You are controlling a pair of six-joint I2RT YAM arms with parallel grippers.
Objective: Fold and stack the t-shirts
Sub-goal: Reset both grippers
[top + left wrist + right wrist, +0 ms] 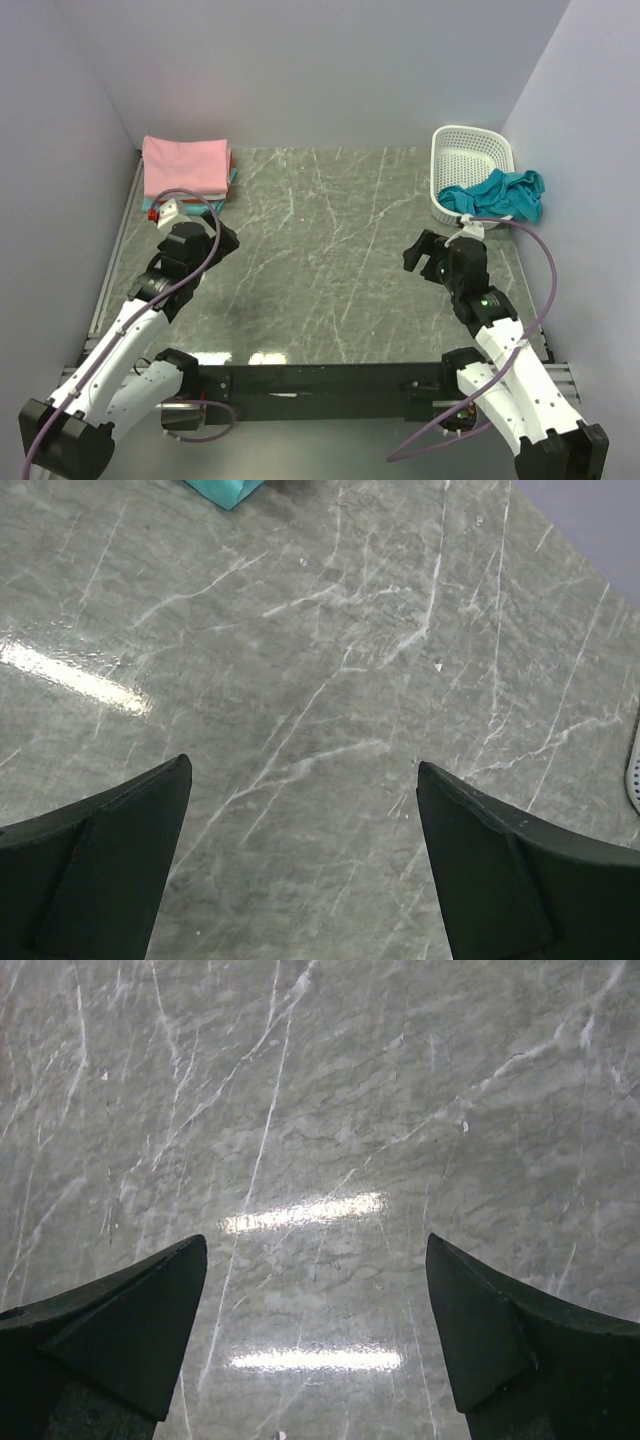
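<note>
Teal t-shirt [500, 195] drapes over the basket [465, 150], far right; pink t-shirt [185, 165] lies folded, far left. My left claw [305, 775] and right claw [316, 1250] hang spread and empty above the bench [330, 260]. Next, I'd fetch the teal one.

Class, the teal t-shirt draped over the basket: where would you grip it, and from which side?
Pinch the bunched ridge of the teal t-shirt where it spills over the basket's right rim. Come down from above on the near side with the open right gripper, the closer one. The crumpled folds stand proud there, and the basket wall likely hinders other approaches.
</note>
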